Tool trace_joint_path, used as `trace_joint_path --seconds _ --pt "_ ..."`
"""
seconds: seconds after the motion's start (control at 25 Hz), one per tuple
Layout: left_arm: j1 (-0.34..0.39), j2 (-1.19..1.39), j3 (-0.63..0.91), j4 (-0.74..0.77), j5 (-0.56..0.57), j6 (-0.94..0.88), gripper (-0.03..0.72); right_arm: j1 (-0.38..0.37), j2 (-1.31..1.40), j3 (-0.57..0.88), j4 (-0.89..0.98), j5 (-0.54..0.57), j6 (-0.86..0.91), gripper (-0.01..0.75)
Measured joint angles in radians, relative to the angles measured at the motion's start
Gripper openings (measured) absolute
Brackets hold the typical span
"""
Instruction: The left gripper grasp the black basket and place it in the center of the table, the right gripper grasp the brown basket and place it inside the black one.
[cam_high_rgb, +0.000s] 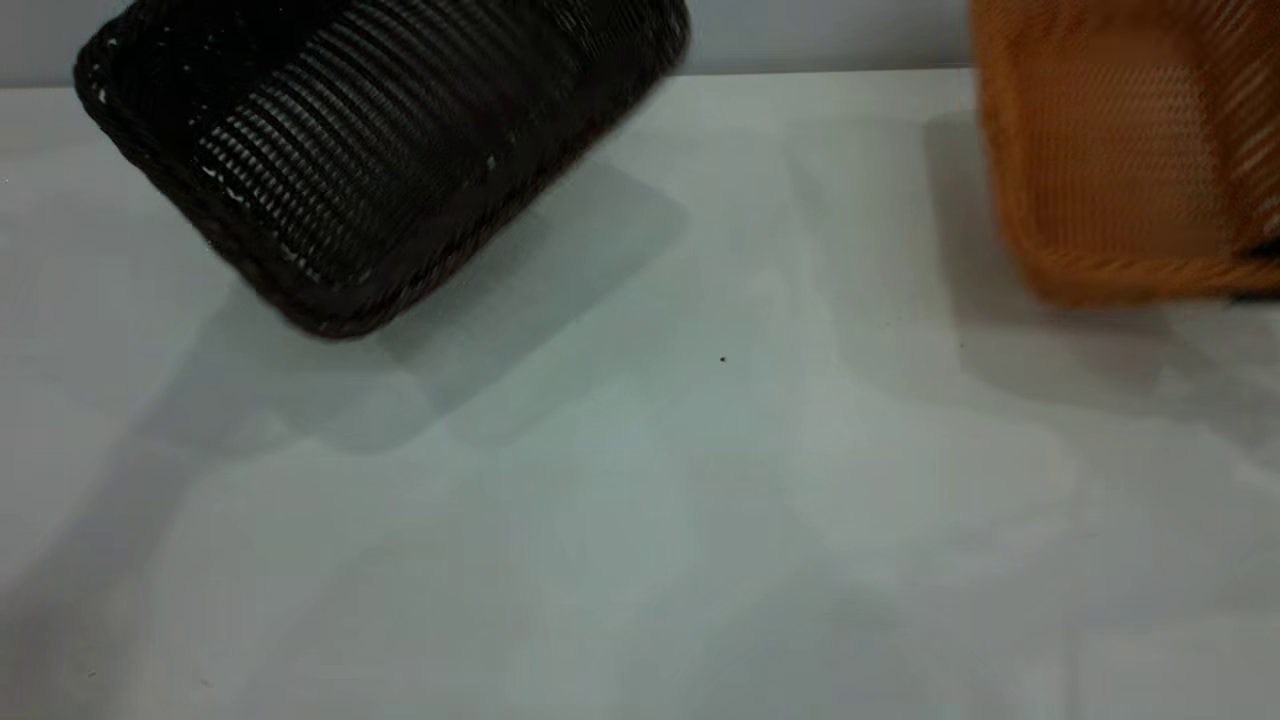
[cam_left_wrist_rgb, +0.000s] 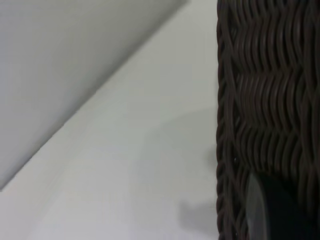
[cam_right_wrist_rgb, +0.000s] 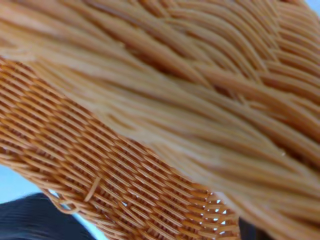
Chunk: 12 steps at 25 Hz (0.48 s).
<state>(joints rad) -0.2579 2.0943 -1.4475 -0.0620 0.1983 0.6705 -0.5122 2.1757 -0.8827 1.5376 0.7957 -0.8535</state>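
Observation:
The black basket (cam_high_rgb: 370, 150) hangs tilted above the table (cam_high_rgb: 700, 500) at the far left, its shadow lying apart from it on the tabletop. In the left wrist view its woven wall (cam_left_wrist_rgb: 270, 100) fills one side, and a dark finger (cam_left_wrist_rgb: 280, 212) of my left gripper presses against it. The brown basket (cam_high_rgb: 1120, 160) is held tilted at the far right, cut off by the picture's edge. It fills the right wrist view (cam_right_wrist_rgb: 165, 115), where only a dark sliver of my right gripper (cam_right_wrist_rgb: 248, 231) shows against its rim. Neither arm shows in full in the exterior view.
A pale wall (cam_high_rgb: 820, 35) runs behind the table's far edge. The white tabletop (cam_left_wrist_rgb: 125, 165) spreads wide between and in front of the two baskets. A dark shape (cam_right_wrist_rgb: 35, 220) shows below the brown basket in the right wrist view.

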Motion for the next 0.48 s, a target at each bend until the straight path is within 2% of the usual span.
trace_joint_path --seconds 0.24,0.48 --pt "-0.175 0.035 0.0 -0.094 0.12 0.241 0.078 -0.012 -0.086 -0.162 -0.329 0.109 0.224 0.094" --pt "-0.262 0.087 0.0 -0.304 0.2 0.501 0.078 -0.012 -0.105 -0.269 -0.504 0.197 0.315 0.094"
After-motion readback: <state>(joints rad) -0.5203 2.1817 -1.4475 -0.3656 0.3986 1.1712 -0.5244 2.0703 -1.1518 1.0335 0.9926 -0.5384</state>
